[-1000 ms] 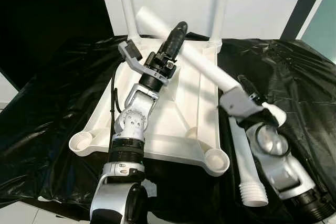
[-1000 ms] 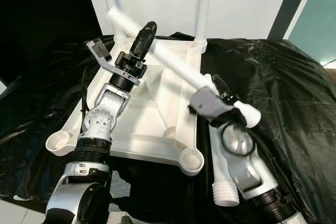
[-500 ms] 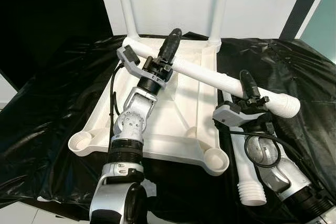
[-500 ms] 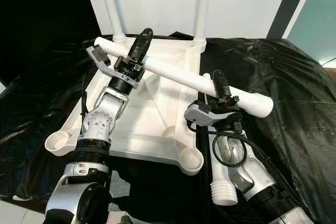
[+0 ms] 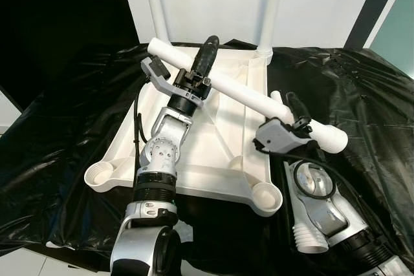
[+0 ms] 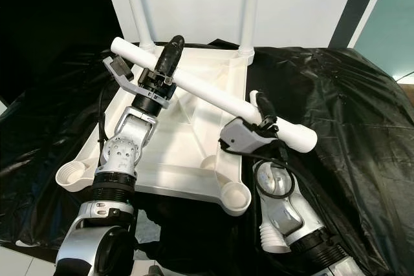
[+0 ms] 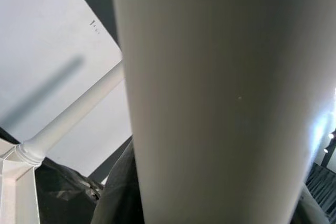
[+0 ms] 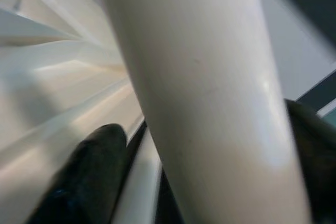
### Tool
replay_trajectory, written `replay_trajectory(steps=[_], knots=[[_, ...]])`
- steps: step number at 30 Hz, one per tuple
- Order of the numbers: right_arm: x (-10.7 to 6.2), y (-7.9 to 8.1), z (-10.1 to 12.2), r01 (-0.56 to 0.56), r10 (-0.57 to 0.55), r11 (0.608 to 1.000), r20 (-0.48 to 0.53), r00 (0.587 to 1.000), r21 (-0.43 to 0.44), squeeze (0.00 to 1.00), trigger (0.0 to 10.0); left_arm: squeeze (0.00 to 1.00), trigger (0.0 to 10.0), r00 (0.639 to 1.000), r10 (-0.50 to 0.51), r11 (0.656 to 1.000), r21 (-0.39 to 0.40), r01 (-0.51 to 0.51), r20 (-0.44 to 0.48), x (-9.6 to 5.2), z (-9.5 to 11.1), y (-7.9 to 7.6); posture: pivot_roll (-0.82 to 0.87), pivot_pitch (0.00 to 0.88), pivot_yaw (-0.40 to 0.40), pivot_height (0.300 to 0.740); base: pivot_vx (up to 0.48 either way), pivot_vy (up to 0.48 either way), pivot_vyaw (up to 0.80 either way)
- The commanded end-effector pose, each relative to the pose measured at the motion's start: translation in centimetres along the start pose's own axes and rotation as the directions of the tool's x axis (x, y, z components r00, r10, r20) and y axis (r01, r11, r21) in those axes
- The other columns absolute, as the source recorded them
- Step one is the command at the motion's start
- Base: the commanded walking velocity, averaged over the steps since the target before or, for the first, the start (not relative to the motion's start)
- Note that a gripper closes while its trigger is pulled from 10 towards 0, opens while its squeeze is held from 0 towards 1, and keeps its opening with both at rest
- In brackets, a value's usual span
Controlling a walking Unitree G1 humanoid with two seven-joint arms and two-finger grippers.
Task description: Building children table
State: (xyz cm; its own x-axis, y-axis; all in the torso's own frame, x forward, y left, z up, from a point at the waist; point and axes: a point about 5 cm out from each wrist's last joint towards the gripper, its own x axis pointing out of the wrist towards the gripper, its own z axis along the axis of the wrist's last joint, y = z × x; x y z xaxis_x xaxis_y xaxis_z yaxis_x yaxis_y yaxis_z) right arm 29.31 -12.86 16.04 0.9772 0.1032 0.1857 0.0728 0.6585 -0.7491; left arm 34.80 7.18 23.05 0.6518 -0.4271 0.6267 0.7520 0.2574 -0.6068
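Gripping white leg tube point(image 5: 242, 92) w/ left gripper, right one open around it, above upturned tabletop point(image 5: 220, 153).

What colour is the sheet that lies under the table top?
The sheet is glossy black; the left eye view shows it best.

Two fitted table legs point(image 5: 157, 4) run off the top edge, their ends unseen

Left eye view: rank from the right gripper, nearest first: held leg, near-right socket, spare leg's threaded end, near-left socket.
1. Held leg, between the right gripper's open fingers.
2. Near-right socket, just below-left.
3. Spare leg's threaded end, bottom right; close to 2.
4. Near-left socket, far left.
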Motion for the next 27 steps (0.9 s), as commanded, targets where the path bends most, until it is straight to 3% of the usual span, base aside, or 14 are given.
replay_trajectory(steps=[1, 2, 4, 8, 9, 10, 13, 14, 15, 22, 23, 24, 26, 27], knots=[[0.3, -0.6, -0.1, -0.03, 0.034, 0.997, -0.053, 0.998, 0.075, 0.65, 10.0, 0.0, 0.0, 0.994, -0.107, 0.994, -0.017, 0.106, -0.016, 0.5, -0.5, -1.2, -0.07, 0.0, 0.022, 0.74, 0.0, 0.0, 0.0], [0.4, -0.8, -0.2, -0.057, 0.068, 0.99, -0.086, 0.994, 0.132, 0.0, 10.0, 0.0, 0.0, 0.994, -0.107, 0.994, -0.017, 0.107, -0.015, 0.5, -0.5, -1.2, -0.07, 0.0, 0.021, 0.74, 0.0, 0.0, 0.0], [0.4, -1.0, -0.7, -0.118, 0.159, 0.963, -0.153, 0.975, 0.243, 0.0, 10.0, 0.0, 0.0, 0.994, -0.108, 0.994, -0.018, 0.108, -0.013, 0.5, -0.5, -1.2, -0.08, 0.0, 0.021, 0.74, 0.0, 0.0, 0.0], [0.4, -1.2, -1.1, -0.181, 0.244, 0.933, -0.176, 0.954, 0.31, 0.0, 10.0, 0.0, 0.0, 0.994, -0.11, 0.994, -0.017, 0.11, -0.011, 0.6, -0.5, -1.3, -0.08, 0.0, 0.022, 0.74, 0.0, 0.0, 0.0], [0.4, -1.4, -1.1, -0.205, 0.272, 0.922, -0.173, 0.947, 0.329, 0.0, 2.0, 0.0, 0.0, 0.994, -0.111, 0.994, -0.016, 0.111, -0.011, 0.6, -0.5, -1.3, -0.08, 0.0, 0.022, 0.74, 0.0, 0.0, 0.0], [0.5, -1.5, -1.2, -0.219, 0.287, 0.915, -0.167, 0.943, 0.339, 0.0, 0.0, 0.0, 0.0, 0.994, -0.113, 0.993, -0.015, 0.113, -0.011, 0.6, -0.5, -1.4, -0.08, 0.0, 0.022, 0.74, 0.0, 0.0, 0.0], [0.6, -1.7, -1.3, -0.236, 0.303, 0.91, -0.158, 0.94, 0.341, 0.0, 0.0, 0.0, 0.0, 0.993, -0.117, 0.993, -0.002, 0.117, -0.023, 0.7, -0.6, -1.5, -0.08, 0.0, 0.022, 0.74, 0.0, 0.0, 0.0], [0.6, -1.7, -1.2, -0.242, 0.306, 0.911, -0.153, 0.94, 0.335, 0.0, 0.0, 0.0, 2.5, 0.993, -0.117, 0.993, 0.002, 0.117, -0.031, 0.8, -0.7, -1.5, -0.07, 0.0, 0.023, 0.74, 0.0, 0.0, 0.0], [0.6, -1.7, -1.1, -0.247, 0.308, 0.911, -0.147, 0.94, 0.329, 0.0, 0.0, 1.0, 10.0, 0.993, -0.114, 0.993, 0.006, 0.115, -0.034, 0.8, -0.7, -1.6, -0.07, 0.0, 0.024, 0.74, 0.0, 0.0, 0.0], [0.6, -1.8, -0.3, -0.239, 0.272, 0.943, -0.124, 0.954, 0.23, 0.0, 0.0, 1.0, 10.0, 0.994, -0.107, 0.994, 0.016, 0.107, -0.02, 1.0, -0.4, -1.7, -0.07, 0.0, 0.028, 0.74, 0.0, 0.0, 0.0], [0.6, -2.1, -0.1, -0.215, 0.24, 0.958, -0.12, 0.963, 0.189, 0.0, 0.0, 0.3, 10.0, 0.994, -0.107, 0.994, 0.015, 0.108, -0.008, 1.1, -0.2, -1.8, -0.07, 0.0, 0.028, 0.74, 0.0, 0.0, 0.0], [0.7, -2.3, 0.1, -0.19, 0.207, 0.971, -0.113, 0.972, 0.144, 0.0, 0.0, 0.0, 10.0, 0.994, -0.105, 0.994, 0.011, 0.105, 0.004, 1.2, 0.0, -1.9, -0.07, 0.0, 0.028, 0.74, 0.0, 0.0, 0.0], [0.8, -2.7, 0.3, -0.162, 0.171, 0.982, -0.101, 0.98, 0.097, 0.0, 0.0, 0.0, 10.0, 0.995, -0.102, 0.995, 0.003, 0.102, 0.012, 1.3, 0.1, -1.9, -0.07, 0.0, 0.029, 0.74, 0.0, 0.0, 0.0], [0.9, -3.2, 0.7, -0.112, 0.112, 0.994, -0.075, 0.991, 0.004, 0.0, 0.0, 0.0, 10.0, 0.994, -0.104, 0.995, -0.001, 0.104, 0.014, 1.4, 0.2, -2.0, -0.07, 0.0, 0.029, 0.74, 0.0, 0.0, 0.0]])
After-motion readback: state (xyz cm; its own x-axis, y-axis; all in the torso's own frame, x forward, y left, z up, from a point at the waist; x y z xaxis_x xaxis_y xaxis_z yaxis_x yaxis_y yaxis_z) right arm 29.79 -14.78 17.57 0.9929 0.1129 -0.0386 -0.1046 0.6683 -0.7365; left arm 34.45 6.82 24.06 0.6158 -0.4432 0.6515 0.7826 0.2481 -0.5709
